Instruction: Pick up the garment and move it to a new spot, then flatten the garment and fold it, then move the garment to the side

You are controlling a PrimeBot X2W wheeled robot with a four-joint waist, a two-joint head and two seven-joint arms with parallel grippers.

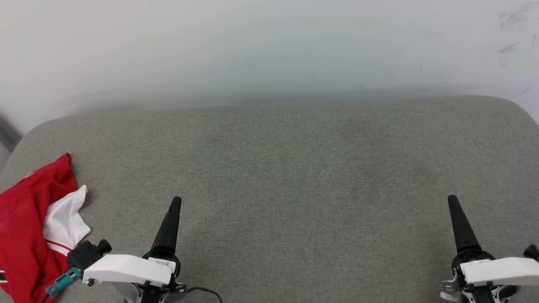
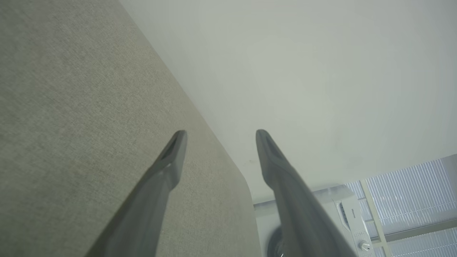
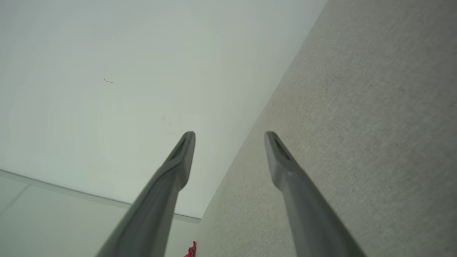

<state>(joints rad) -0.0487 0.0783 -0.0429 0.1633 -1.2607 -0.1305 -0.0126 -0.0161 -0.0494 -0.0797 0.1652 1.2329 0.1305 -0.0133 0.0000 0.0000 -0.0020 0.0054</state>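
The garment lies crumpled at the near left corner of the grey table, red with a white sleeve on top. My left gripper hovers just right of it, apart from the cloth. In the left wrist view the left gripper is open and holds nothing. My right gripper stands far off at the near right. The right wrist view shows the right gripper open too, with a red scrap of the garment at the bottom edge.
A white wall rises right behind the table's far edge. The table has rounded far corners. Beyond its end stand a white washing machine and window blinds.
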